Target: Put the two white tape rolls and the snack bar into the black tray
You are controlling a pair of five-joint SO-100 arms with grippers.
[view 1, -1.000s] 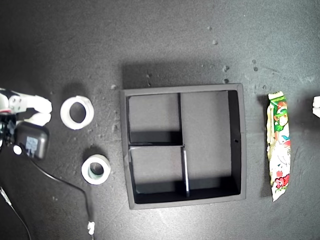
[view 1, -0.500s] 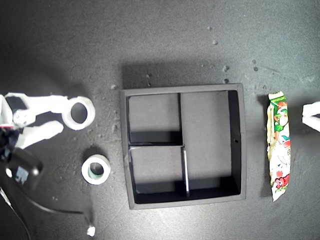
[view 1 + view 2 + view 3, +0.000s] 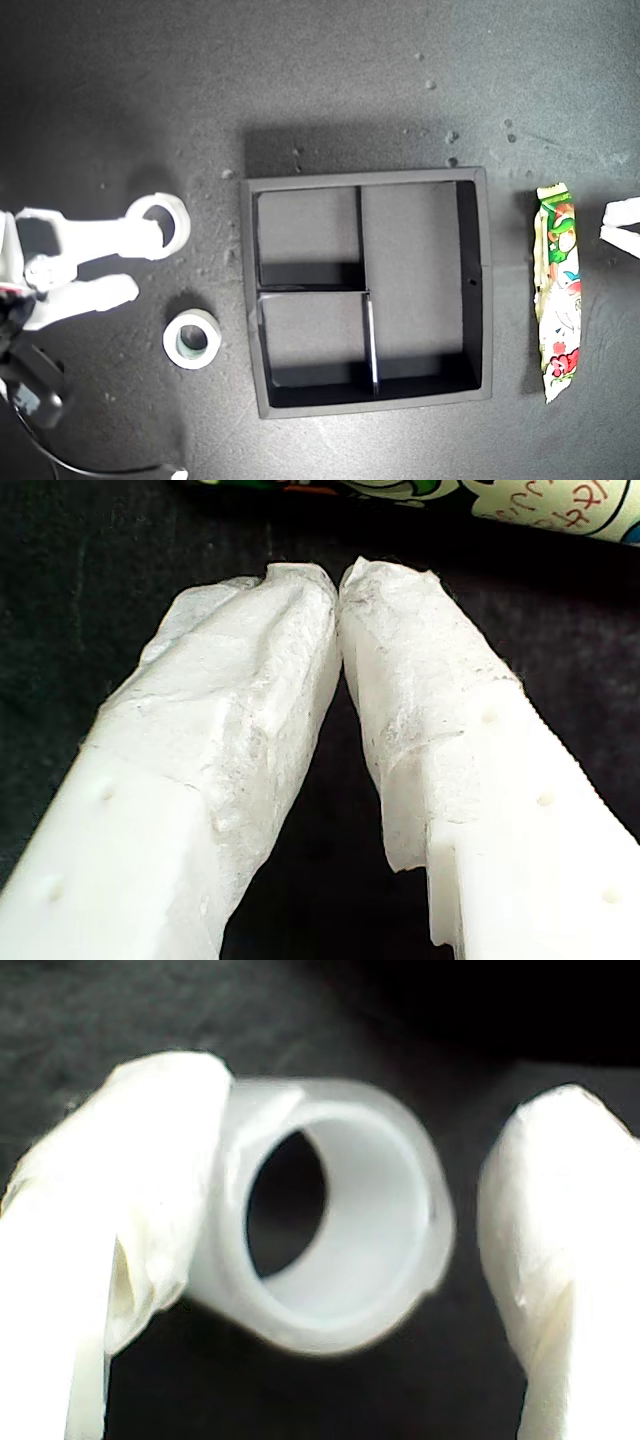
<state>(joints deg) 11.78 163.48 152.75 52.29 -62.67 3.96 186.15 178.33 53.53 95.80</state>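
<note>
The black tray (image 3: 247, 300) sits mid-table with all its compartments bare. The wider white tape roll (image 3: 160, 223) lies toward the exterior view's left. My second gripper (image 3: 142, 258) is open around it (image 3: 340, 1260): one finger (image 3: 150, 1170) touches its rim and the other (image 3: 555, 1230) stands apart. The smaller white tape roll (image 3: 192, 339), with its greenish core, lies nearer the tray's front corner. The snack bar (image 3: 558, 290) lies along the tray's side toward the exterior view's right. My first gripper (image 3: 606, 220) is just beyond the bar and shut (image 3: 338, 585), its tips touching on nothing, with the snack bar (image 3: 500, 500) ahead of them.
Dark matte table surface with small specks behind the tray. The second arm's dark body and cable (image 3: 35, 400) fill the exterior view's lower left corner.
My second gripper has opened and reached forward, so one finger now lies against the wider roll. My first gripper has edged in from the exterior view's right toward the snack bar.
</note>
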